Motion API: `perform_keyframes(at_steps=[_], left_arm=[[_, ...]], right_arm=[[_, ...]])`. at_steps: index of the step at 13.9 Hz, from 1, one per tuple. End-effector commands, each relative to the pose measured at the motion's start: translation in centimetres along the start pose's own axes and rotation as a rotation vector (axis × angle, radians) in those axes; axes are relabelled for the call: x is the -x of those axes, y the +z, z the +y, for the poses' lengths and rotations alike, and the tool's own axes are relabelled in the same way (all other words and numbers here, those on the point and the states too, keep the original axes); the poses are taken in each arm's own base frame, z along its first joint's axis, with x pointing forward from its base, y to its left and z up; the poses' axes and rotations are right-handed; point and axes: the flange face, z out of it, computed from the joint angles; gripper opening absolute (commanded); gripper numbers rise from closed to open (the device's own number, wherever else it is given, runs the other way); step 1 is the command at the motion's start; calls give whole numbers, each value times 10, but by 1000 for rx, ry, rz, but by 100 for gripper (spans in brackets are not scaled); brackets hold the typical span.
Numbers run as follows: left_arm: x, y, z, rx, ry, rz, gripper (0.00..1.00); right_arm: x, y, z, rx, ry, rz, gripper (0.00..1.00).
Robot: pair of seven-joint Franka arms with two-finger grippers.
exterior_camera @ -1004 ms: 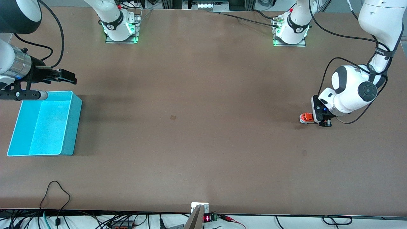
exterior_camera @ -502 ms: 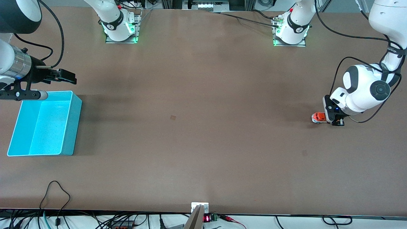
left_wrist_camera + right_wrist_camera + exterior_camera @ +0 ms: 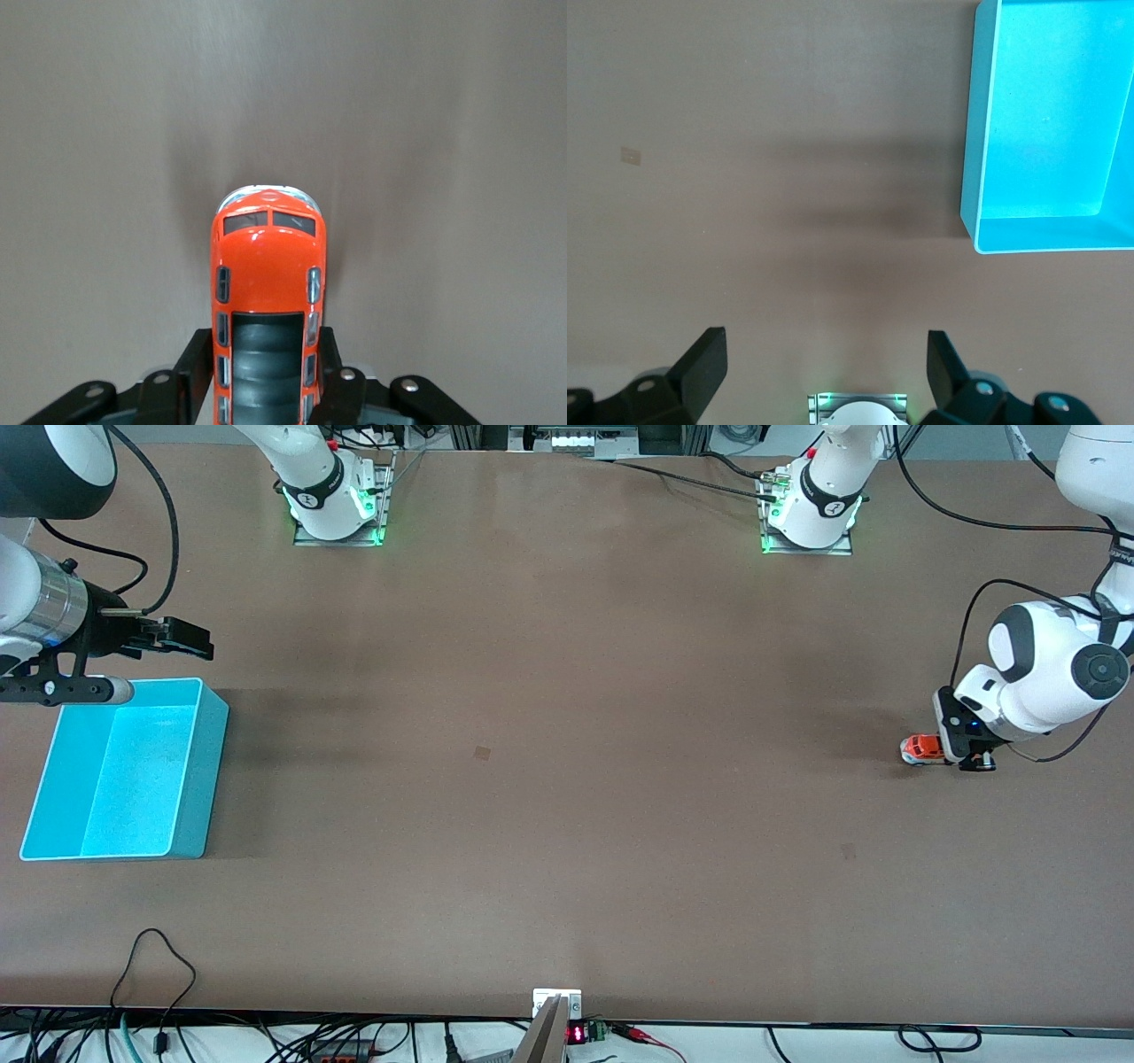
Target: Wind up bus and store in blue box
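Note:
The orange bus (image 3: 920,748) rests on the brown table near the left arm's end, its white front facing the right arm's end. My left gripper (image 3: 961,758) is shut on its rear half. In the left wrist view the black fingers (image 3: 197,354) press both sides of the bus (image 3: 267,266) beside its dark roof panel, with the left gripper (image 3: 264,354) low over the table. The blue box (image 3: 200,788) stands empty at the right arm's end. My right gripper (image 3: 190,639) waits open in the air just off the box's corner; the right wrist view shows the box (image 3: 1036,235) and the gripper (image 3: 827,354) holding nothing.
Both arm bases (image 3: 335,509) (image 3: 811,514) are bolted along the table's edge farthest from the front camera. A small tan mark (image 3: 482,753) lies mid-table. Cables (image 3: 159,957) trail along the nearest edge. The table's end lies close to the left arm.
My left gripper has pulled the bus backward along the table toward the left arm's end, still shut on it. The right arm has not moved.

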Motion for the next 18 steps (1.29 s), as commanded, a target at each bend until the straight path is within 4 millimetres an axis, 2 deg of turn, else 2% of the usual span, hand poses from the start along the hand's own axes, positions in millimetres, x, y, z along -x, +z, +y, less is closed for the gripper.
perform_keyframes(at_steps=[1, 2, 3, 11, 13, 16, 18], left_arm=[[10, 32, 9, 48, 43, 9, 47], [11, 29, 9, 46, 39, 7, 83], [10, 20, 7, 35, 41, 1, 100], [-17, -39, -3, 104, 89, -22, 100], [-18, -47, -2, 127, 87, -23, 100], [-38, -62, -7, 124, 121, -24, 100], [-43, -70, -11, 109, 131, -28, 100]], right_arm=[[3, -3, 1, -6, -7, -7, 100], [3, -3, 1, -6, -7, -5, 100], [3, -2, 1, -6, -7, -8, 100], [3, -2, 2, -8, -6, -10, 100], [3, -2, 2, -10, -6, -10, 100], [3, -2, 2, -10, -6, -12, 100], [3, -2, 3, -10, -5, -12, 100]])
